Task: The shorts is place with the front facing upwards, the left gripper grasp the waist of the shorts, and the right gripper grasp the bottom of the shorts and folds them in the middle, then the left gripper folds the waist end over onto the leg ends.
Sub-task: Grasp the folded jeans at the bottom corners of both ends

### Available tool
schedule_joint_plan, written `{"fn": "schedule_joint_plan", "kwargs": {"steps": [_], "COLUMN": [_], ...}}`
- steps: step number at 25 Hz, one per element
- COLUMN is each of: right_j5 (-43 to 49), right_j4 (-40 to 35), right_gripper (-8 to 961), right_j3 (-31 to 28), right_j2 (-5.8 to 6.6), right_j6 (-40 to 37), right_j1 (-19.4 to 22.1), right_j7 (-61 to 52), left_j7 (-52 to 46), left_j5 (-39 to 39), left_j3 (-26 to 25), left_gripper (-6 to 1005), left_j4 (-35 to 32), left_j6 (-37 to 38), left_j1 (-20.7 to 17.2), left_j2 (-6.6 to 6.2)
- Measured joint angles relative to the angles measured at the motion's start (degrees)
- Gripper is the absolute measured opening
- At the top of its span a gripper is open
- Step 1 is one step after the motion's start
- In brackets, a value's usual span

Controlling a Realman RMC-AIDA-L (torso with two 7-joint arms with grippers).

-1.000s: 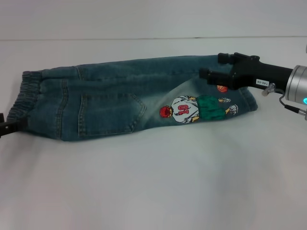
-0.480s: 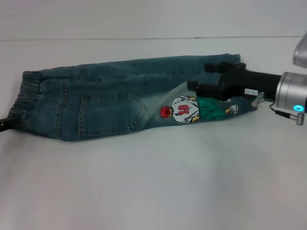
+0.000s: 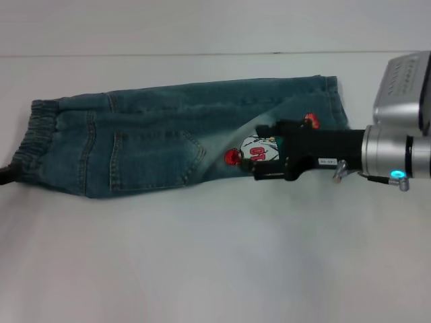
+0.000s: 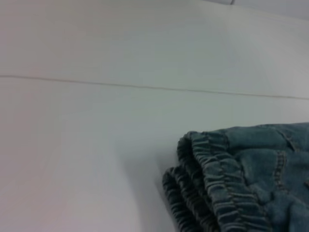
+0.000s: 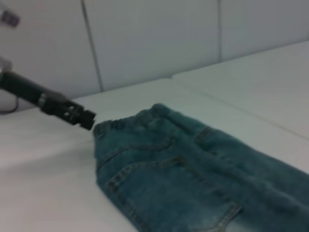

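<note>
The blue-green denim shorts lie flat, folded lengthwise, with a back pocket and the cartoon patch facing up. The gathered waist is at the left and the leg hems at the right. My right gripper, black on a silver-white wrist, hovers over the patch with its fingers apart and nothing between them. Only a black sliver of my left gripper shows at the left edge; in the right wrist view the left gripper sits just beside the waistband, apart from it. The left wrist view shows the stacked waistband layers.
The shorts rest on a white table, which stretches bare toward the near side. Behind the shorts a seam runs across the table, which continues beyond it.
My right gripper has moved left and toward the near side, from the leg hems to over the cartoon patch. The left gripper has slid almost out of the head view.
</note>
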State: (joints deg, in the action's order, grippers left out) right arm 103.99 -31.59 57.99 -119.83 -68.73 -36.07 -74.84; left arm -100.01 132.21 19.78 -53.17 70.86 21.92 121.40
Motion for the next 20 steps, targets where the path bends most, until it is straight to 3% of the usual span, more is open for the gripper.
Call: {"fn": "schedule_joint_plan", "kwargs": {"steps": [10,20], "right_j5": [-0.5,-1.1], "right_j4": [1.4,1.8], "right_gripper": [858,857], "right_j3": [1.7,1.7], "right_j2": [-0.33,-0.31], "right_j6": [0.4,0.8], "right_j1": [-0.1,-0.1], "right_j7": [2.1,2.2], "left_j7": [0.3,-0.3], "left_j5": [0.8,0.9], "left_j3": [0.0,3.6], "left_gripper": [860,861], "left_j4": [1.4,1.4], "left_j6": [0.0,-0.1], "left_j1": [0.3,0.7], "left_j2": [0.02,0.27]}}
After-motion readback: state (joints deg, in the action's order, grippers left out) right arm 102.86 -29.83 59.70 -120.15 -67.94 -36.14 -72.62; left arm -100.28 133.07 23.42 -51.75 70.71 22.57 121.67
